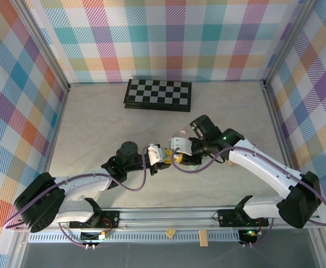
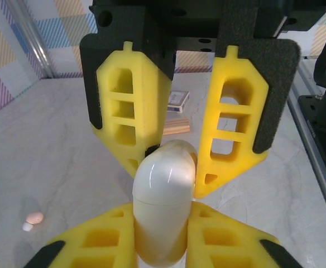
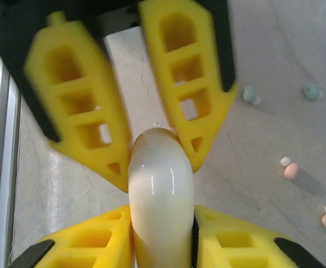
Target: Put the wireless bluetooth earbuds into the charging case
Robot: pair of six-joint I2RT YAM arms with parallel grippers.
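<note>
Evidently the left gripper (image 2: 163, 205) pinches and the right gripper (image 3: 163, 207) closes on one charging case (image 2: 164, 178) from opposite ends, latticed yellow fingers (image 2: 96, 240) pressed against its glossy, rounded white shell. Uneven pulling could squirt that slick pebble out. Tiny pink and pale green earbuds (image 3: 290, 170) lie loose on the matte marbled table (image 3: 274, 44), on the far side.

Glossy plastic case (image 2: 163, 206), matt marbled table (image 2: 57, 139)

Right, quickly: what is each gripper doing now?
Left gripper: closed on the white case.
Right gripper: closing on the same case.
</note>
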